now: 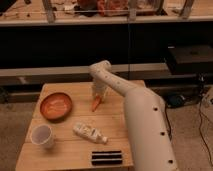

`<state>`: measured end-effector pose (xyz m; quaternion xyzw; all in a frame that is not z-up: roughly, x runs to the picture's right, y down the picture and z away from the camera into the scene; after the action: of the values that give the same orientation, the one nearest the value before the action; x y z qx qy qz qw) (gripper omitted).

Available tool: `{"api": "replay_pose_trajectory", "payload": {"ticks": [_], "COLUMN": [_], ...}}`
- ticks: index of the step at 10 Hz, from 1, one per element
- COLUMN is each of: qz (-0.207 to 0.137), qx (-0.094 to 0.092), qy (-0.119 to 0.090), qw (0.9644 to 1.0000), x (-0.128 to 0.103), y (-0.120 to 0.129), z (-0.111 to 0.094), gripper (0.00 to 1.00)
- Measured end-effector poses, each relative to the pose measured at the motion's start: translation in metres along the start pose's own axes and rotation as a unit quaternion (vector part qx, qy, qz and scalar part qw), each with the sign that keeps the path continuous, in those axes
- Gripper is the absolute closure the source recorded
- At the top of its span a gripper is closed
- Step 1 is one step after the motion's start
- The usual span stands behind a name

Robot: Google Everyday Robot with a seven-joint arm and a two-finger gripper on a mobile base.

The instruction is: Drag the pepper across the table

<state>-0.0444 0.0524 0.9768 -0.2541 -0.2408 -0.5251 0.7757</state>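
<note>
The pepper [95, 104] is a small slim orange-red tapered thing lying near the middle of the light wooden table [115, 131], right of the plate. My white arm reaches from the lower right over the table, and my gripper [98, 94] points down at the pepper's upper end, touching or just above it. The arm's wrist hides the grip itself.
A round orange-brown plate [55, 106] sits at the table's left. A white cup [42, 136] stands at the front left. A white bottle [89, 133] lies on its side in the middle front. A dark ridged block [106, 157] lies at the front edge. Dark shelving [75, 45] runs behind.
</note>
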Motion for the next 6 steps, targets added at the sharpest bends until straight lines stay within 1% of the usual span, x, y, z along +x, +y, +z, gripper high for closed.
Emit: {"api": "replay_pose_trajectory", "payload": {"ticks": [1,2,3,4,6], "qz": [0.0,-0.002,-0.003,-0.006,-0.004], "qx": [0.002,0.002,0.003,0.002,-0.001], "qy": [0.0,0.001,0.001,0.0,0.001], "qw": [1.0,1.0,1.0,1.0,1.0], "x": [-0.0001,-0.0007,-0.0014,-0.0045,-0.0057], "y": [-0.0018,-0.0033,-0.0045,-0.0061,-0.0021], "z": [-0.0006,-0.0026,-0.0037,-0.0039,-0.0047], "gripper": [0.79,0.9,0.96,1.0,1.0]}}
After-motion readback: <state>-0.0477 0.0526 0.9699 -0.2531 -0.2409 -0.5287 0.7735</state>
